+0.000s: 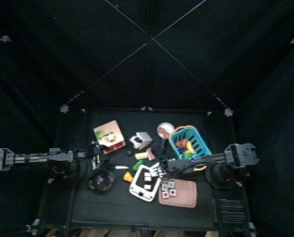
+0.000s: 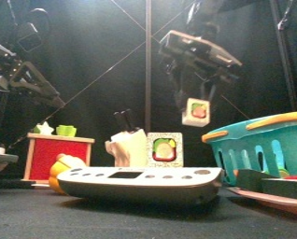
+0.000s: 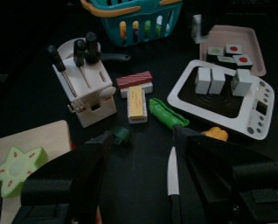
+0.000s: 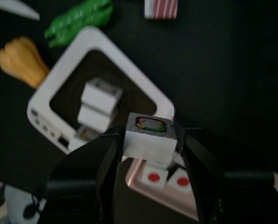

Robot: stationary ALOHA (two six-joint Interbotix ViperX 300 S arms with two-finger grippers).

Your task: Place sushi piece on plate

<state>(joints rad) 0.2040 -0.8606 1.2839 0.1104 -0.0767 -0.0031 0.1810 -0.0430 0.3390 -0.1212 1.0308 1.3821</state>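
Note:
My right gripper [image 4: 151, 144] is shut on a sushi piece [image 4: 149, 129], a white block with a dark top and a green and red filling. In the front view the sushi piece [image 2: 197, 111] hangs in the air well above the table. Seen from the right wrist, it is over the near edge of the pinkish-tan plate [image 4: 135, 182], which holds several white pieces. The plate [image 1: 184, 200] lies at the table's front right and also shows in the left wrist view [image 3: 253, 59]. My left gripper [image 3: 159, 188] is open and empty at the left, above a knife [image 3: 173, 175].
A white slab with black blotches [image 1: 142, 181] carrying white blocks lies left of the plate. A blue basket [image 1: 187, 143] stands behind the plate. A knife block [image 3: 83, 77], a red box [image 2: 58, 154], a small black bowl [image 1: 100, 182] and green toy food [image 3: 167, 114] crowd the left and middle.

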